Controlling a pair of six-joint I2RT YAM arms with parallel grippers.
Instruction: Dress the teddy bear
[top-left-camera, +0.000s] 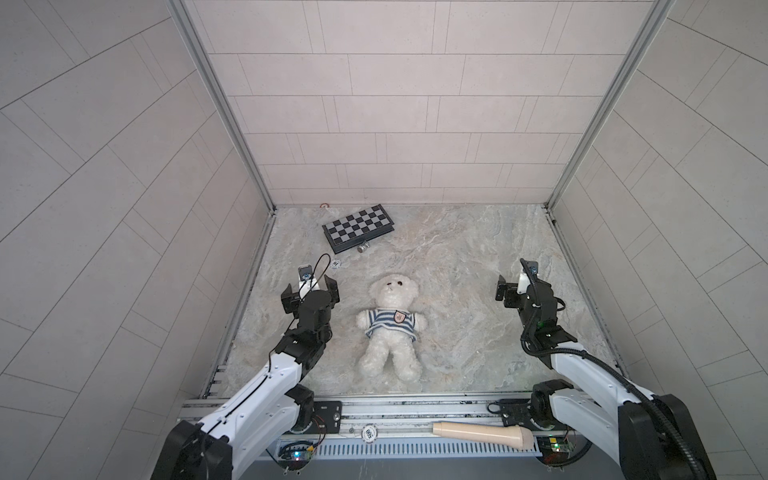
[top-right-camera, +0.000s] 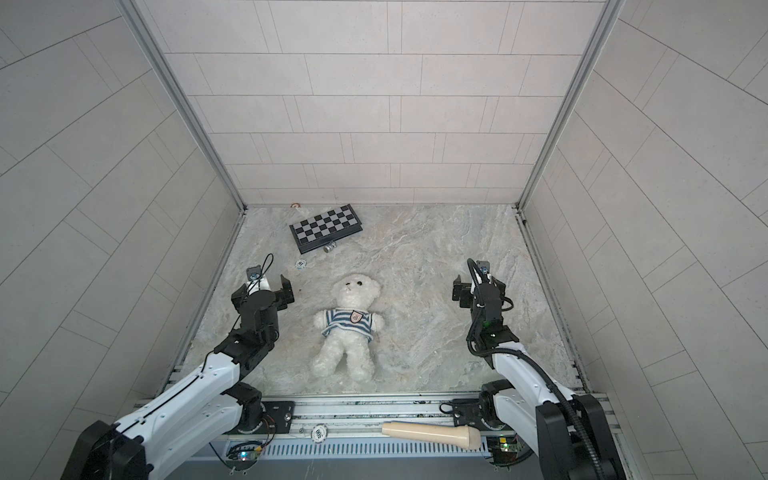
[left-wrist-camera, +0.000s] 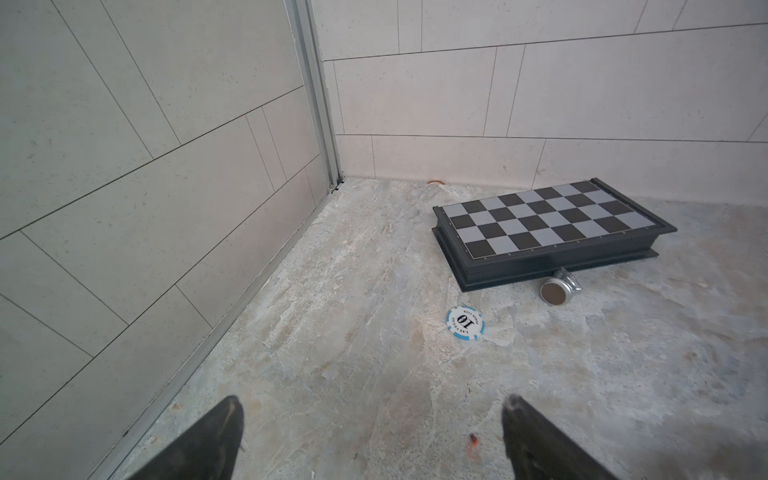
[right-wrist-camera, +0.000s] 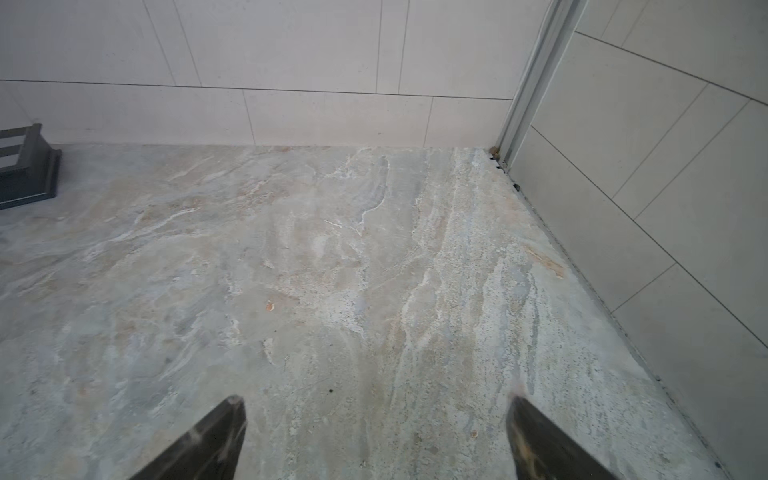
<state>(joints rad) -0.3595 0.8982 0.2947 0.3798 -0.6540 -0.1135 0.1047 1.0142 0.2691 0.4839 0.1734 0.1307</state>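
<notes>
The white fluffy teddy bear (top-left-camera: 395, 293) (top-right-camera: 357, 291) lies on its back in the middle of the marble floor, head toward the back wall. A blue-and-white striped shirt (top-left-camera: 390, 322) (top-right-camera: 351, 322) with a badge covers its chest, and both arms stick out of the sleeves. My left gripper (top-left-camera: 309, 286) (top-right-camera: 262, 289) hovers to the bear's left, open and empty. My right gripper (top-left-camera: 519, 286) (top-right-camera: 478, 286) stands well to its right, also open and empty. Each wrist view shows only bare floor between the spread fingers of the left gripper (left-wrist-camera: 374, 401) and the right gripper (right-wrist-camera: 377, 401); the bear is out of those views.
A folded chessboard (top-left-camera: 359, 226) (left-wrist-camera: 552, 224) lies at the back left, with a small silver piece (top-left-camera: 363, 248) (left-wrist-camera: 557, 291) beside it and a blue-and-white poker chip (top-left-camera: 336, 264) (left-wrist-camera: 464, 323) nearer. A beige cylinder (top-left-camera: 482, 434) and another chip (top-left-camera: 368, 433) rest on the front rail. Tiled walls enclose three sides.
</notes>
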